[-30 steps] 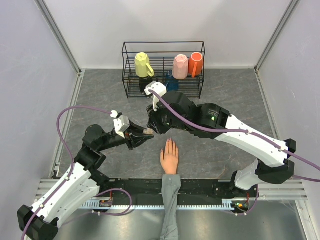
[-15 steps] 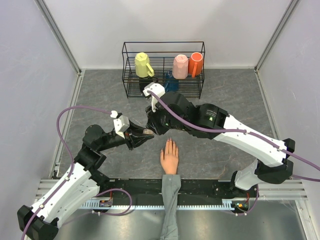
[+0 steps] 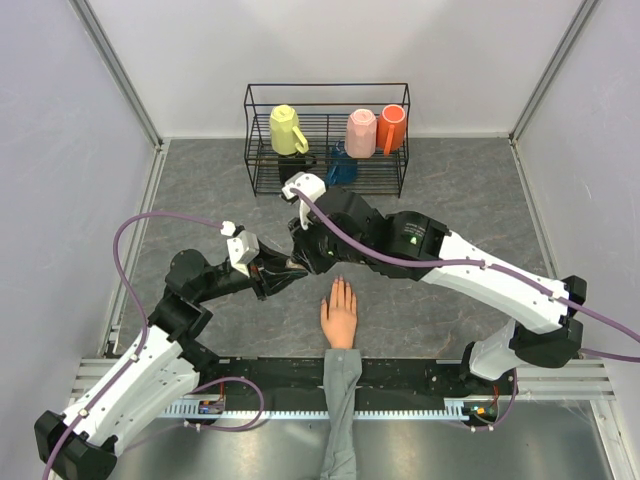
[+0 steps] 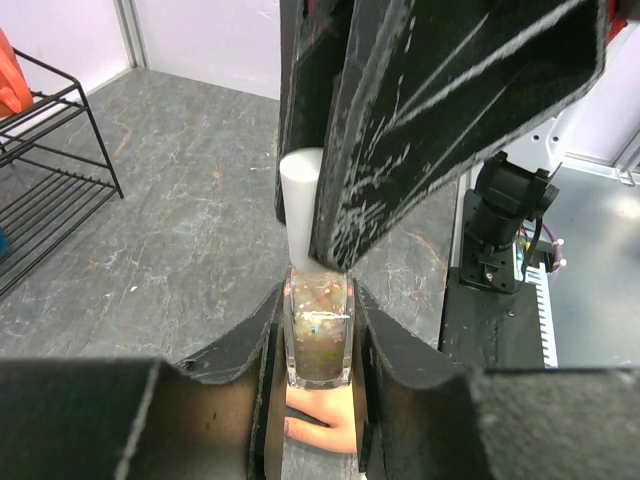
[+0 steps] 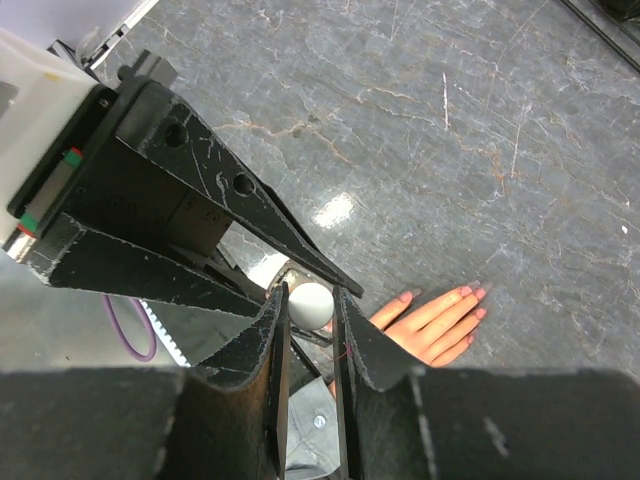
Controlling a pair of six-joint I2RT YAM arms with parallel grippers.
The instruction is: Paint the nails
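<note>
Left gripper [image 4: 318, 335] is clamping tight on the bottle [image 4: 318, 345], one jaw pressing each side of the glittery glass and holding it upright. Right gripper [image 5: 312, 300] is coming in from above, its jaws pinching the white cap [image 4: 299, 195], nearly closed with only the cap between them. So both arms are sharing one bottle, and I'm reading this as the cap going back on. Whether the cap is turning yet, I can't tell. From overhead, the two grippers are meeting just past the mannequin hand [image 3: 340, 315], off the left side of its fingertips, raised off the table [image 3: 450, 190] by the look of the wrist views. That hand is lying flat, palm down, its long axis running from the grey sleeve at the near edge straight away from the arms, fingers pointing to the far rack [image 3: 327, 86]. The nails [image 5: 479, 293] are sitting pale pink at those tips, so from the bottle they are lying nearer the arm bases and a touch to the right. No paint on them that I can see, so the painting itself is looking not yet begun. The left gripper, holding the bottle, is the closer of the two to the fingertips. My call: once the cap is free again, it is needing a long drop towards those tips, lining up along each finger.
</note>
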